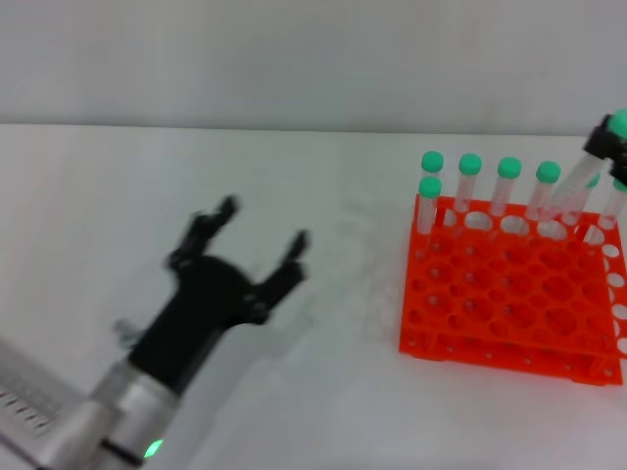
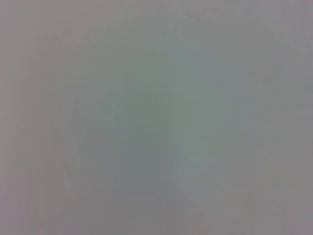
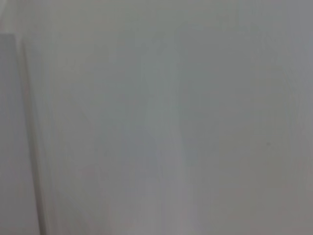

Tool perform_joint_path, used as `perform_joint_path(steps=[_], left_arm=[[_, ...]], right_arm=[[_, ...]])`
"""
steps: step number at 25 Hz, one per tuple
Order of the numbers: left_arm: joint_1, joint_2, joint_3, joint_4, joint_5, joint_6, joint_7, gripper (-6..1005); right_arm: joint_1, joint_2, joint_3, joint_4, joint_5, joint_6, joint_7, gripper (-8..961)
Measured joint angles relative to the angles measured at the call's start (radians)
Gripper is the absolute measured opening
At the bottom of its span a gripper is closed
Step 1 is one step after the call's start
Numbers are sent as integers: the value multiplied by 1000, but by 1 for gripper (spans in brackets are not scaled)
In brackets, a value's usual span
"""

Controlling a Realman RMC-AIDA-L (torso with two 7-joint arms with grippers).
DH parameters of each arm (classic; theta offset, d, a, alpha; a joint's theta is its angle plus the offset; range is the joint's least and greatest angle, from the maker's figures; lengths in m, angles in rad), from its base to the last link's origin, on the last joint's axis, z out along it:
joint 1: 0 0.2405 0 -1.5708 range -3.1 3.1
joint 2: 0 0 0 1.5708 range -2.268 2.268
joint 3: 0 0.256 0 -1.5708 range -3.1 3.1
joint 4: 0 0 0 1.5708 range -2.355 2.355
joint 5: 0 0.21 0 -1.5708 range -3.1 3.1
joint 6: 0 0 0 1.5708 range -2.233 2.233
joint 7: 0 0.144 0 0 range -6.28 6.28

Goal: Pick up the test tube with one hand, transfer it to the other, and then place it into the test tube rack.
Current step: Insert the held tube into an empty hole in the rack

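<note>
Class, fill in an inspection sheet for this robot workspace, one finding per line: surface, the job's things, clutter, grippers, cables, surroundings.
Surface: white table, bare apart from the rack.
Job's things: orange test tube rack at the right, green-capped tubes standing upright in its far rows; one test tube leans tilted over the far right corner, at the right gripper.
Clutter: nothing seen.
Grippers: left gripper over the table left of the rack, fingers spread, holding nothing; right gripper at the picture's right edge above the rack's far corner, mostly cut off, on the tilted tube.
Cables: nothing seen.
Surroundings: plain pale wall behind the table; both wrist views show only a blank pale surface.
</note>
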Motion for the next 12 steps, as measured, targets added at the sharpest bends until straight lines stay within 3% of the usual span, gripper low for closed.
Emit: perform_joint_path(steps=[5, 12], left_arm=[[59, 1, 0, -60, -125, 26, -38, 891], [71, 2, 0, -125, -173, 27, -180, 888]], right_arm=[[66, 4, -5, 96, 0, -44, -75, 241], [117, 10, -74, 165, 5, -100, -157, 249]])
